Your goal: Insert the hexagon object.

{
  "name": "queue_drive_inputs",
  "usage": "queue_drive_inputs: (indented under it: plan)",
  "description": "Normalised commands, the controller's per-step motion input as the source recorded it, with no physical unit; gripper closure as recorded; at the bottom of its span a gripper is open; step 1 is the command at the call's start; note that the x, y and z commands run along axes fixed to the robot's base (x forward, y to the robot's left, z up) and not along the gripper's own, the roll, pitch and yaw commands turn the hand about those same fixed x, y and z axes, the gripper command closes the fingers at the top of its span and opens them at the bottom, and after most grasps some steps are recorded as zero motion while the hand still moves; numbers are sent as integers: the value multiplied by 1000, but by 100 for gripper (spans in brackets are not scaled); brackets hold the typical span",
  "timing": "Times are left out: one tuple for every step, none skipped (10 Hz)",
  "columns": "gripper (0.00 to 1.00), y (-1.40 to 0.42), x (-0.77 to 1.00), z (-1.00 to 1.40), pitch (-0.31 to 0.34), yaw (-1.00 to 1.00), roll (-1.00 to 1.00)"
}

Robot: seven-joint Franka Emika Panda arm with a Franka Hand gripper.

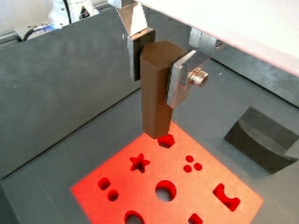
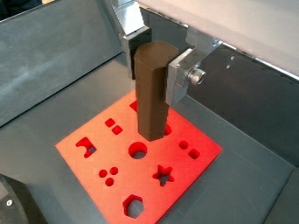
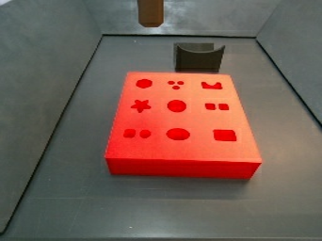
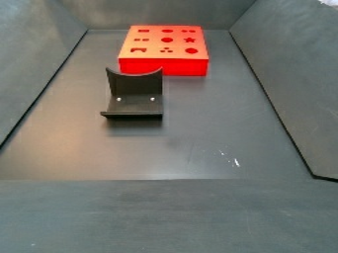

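1. The gripper (image 1: 158,63) clamps the hexagon object (image 1: 158,92) between its silver fingers (image 1: 183,77), holding the brown peg upright, in both wrist views (image 2: 153,92).
2. The peg hangs in the air over the red block (image 1: 163,179), its lower end above the block's top face and apart from it; in a side view only the peg's lower tip (image 3: 150,11) shows at the upper edge, with the gripper itself out of frame.
3. The red block (image 3: 179,122) lies flat on the grey floor (image 3: 75,188) of the walled bin, its top cut with holes of several shapes, among them a star hole (image 3: 142,106) and a round hole (image 3: 179,135); every hole visible stands empty.
4. The dark grey curved block (image 4: 133,94) sits on the floor, clear of the red block (image 4: 165,49).
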Motion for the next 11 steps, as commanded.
queue_drive_inputs:
  plan:
    - [100,63,17,-286,-43,-291,13]
    - [100,360,197,-486,-66,-634,0]
    - [100,249,280,-489,-26,-709,0]
    - [100,171,309,-460,0,-789,11]
    - [100,246,277,-451,-11,-737,0]
    - [100,286,229,-469,0,-731,9]
    - [100,377,131,-554,17,-686,1]
    - [100,403,26,-529,63,-640,27]
    - [100,451,0,-506,99,-583,16]
    - [100,463,-106,-426,76,-560,0]
    - [100,294,-194,-620,-26,-723,0]
